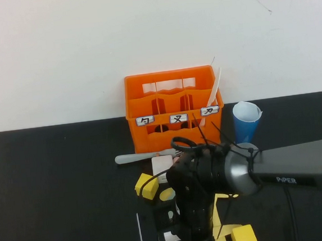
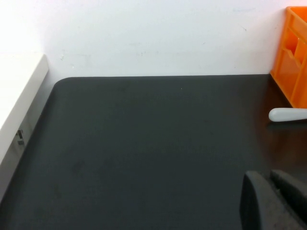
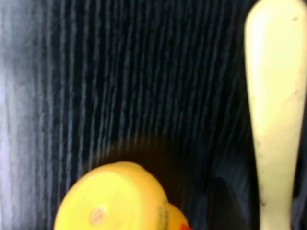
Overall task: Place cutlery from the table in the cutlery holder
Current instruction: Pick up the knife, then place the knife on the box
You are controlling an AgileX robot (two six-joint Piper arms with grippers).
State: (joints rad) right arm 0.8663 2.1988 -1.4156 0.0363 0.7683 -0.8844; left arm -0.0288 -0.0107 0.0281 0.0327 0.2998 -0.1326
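The orange cutlery holder [image 1: 174, 111] stands at the back of the black table [image 1: 54, 192], with white cutlery [image 1: 217, 87] upright in its right compartment. A white piece of cutlery [image 1: 137, 157] lies in front of the holder; its handle end shows in the left wrist view [image 2: 288, 114]. My right gripper [image 1: 193, 222] points down at the table in front of the holder. In the right wrist view a pale yellow cutlery handle [image 3: 276, 110] runs close beside it. My left gripper [image 2: 271, 201] is shut and empty, well above bare table left of the holder [image 2: 293, 57].
A yellow round-topped object [image 3: 115, 199] sits right next to the right gripper. Yellow cubes [image 1: 147, 185] [image 1: 244, 237] and a white cube [image 1: 162, 164] lie around it. A blue cup [image 1: 246, 121] stands right of the holder. A white wall backs the table.
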